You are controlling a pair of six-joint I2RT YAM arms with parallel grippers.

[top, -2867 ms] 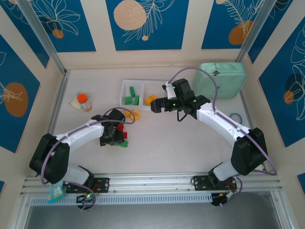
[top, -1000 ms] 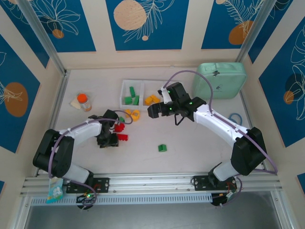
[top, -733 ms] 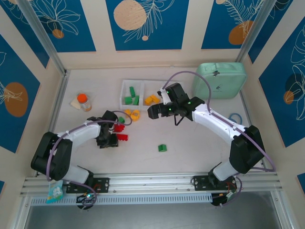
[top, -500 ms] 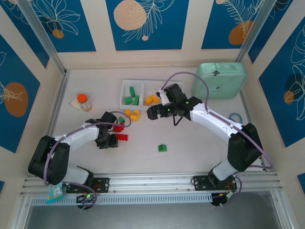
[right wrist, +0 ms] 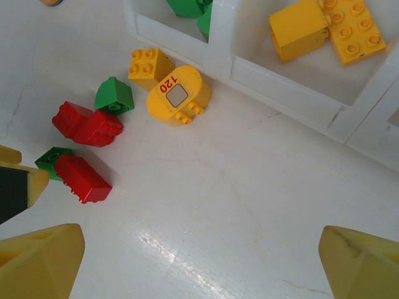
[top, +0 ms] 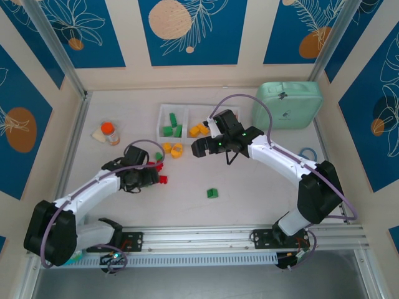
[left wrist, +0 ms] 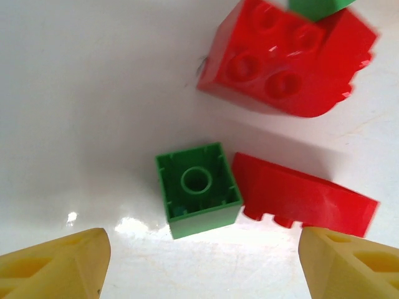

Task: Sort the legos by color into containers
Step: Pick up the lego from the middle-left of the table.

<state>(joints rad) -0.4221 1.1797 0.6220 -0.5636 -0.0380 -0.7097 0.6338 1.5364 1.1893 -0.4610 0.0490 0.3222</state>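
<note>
**My left fingers open above a green brick, ready to pick it up**

My left gripper (left wrist: 206, 266) is spread wide and holds nothing; its yellow fingertips (left wrist: 59, 261) sit at the two near corners of the wrist view. Just beyond them a green brick (left wrist: 198, 190) lies on the table with its hollow side up. A flat red brick (left wrist: 305, 199) lies just beside it on the right, and a larger red brick (left wrist: 287, 59) lies farther off.

As I judge it, the step in hand is to take this green brick. I should centre over it and turn my wrist so the pads close on its free faces; if I came down as I am, one finger might land on the flat red brick. I should then lift straight up and carry the brick to the far-left compartment of the white tray (top: 187, 106), where the greens lie; the yellows fill the middle one.

My left arm reaches from the near left towards the loose heap, with the wrist tipped down. My right gripper (right wrist: 199, 268) is also wide open and empty; that arm arcs in from the near right and hovers just near of the tray. A lone green brick (top: 212, 193) lies apart, nearer the bases.
</note>
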